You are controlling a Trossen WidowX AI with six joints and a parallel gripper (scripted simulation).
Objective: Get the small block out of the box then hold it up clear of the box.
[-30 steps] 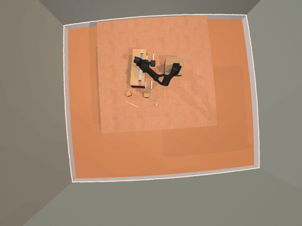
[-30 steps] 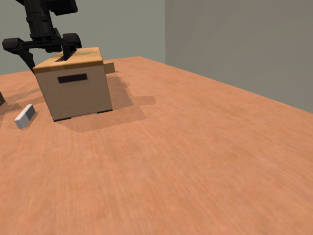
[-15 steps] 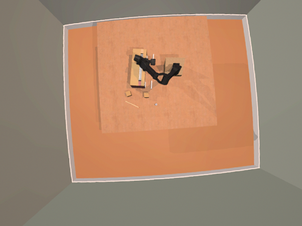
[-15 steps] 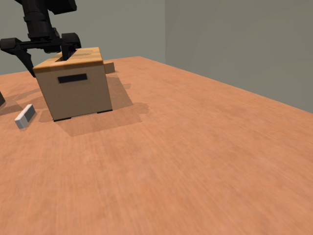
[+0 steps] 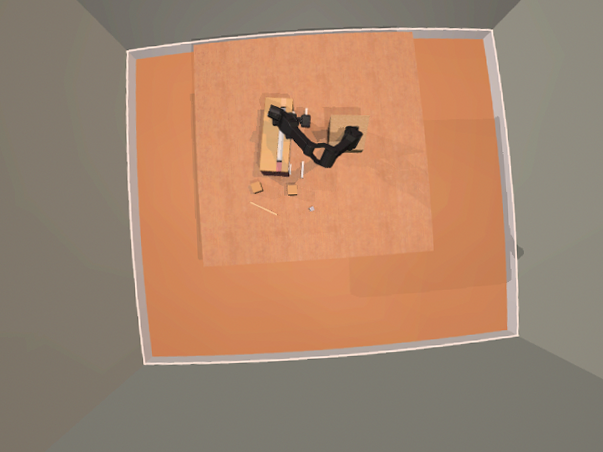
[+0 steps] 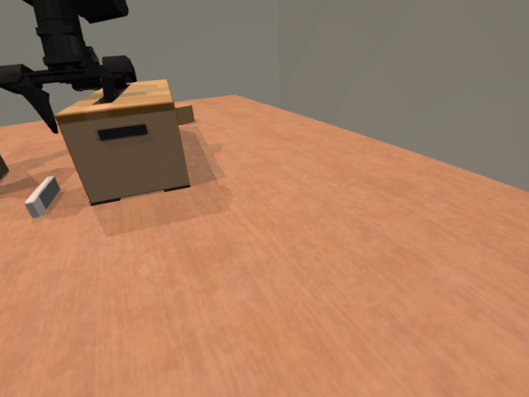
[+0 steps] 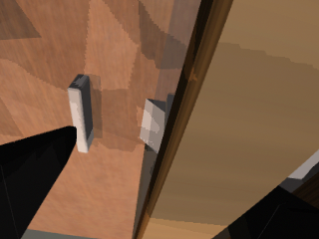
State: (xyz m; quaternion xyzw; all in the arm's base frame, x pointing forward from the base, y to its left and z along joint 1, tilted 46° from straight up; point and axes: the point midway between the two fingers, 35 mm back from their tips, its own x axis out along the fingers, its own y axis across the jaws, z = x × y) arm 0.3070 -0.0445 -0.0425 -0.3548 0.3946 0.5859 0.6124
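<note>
The wooden box [image 5: 268,142] [image 6: 132,162] [image 7: 249,100] stands upright, with a long slot in its top. A white strip [image 5: 280,144] shows in the slot. My gripper [image 5: 294,121] [image 6: 82,116] [image 7: 147,145] is open and empty, straddling the box's clear front. One finger hangs outside the front, above the table; the other reaches down to the top slot. Whether its tip is inside is unclear. A pale piece sits low by the box's front, partly hidden by the edge. I cannot tell whether it is the small block, and no block on the shelf can be made out.
White bars [image 5: 302,169] [image 6: 44,196] [image 7: 81,117] lie before the front, near both ends. Two tan blocks [image 5: 256,187] [image 5: 292,189], a thin stick [image 5: 263,208] and a small grey piece [image 5: 311,209] lie beyond one end. The arm's base stands on a square plinth [image 5: 338,122].
</note>
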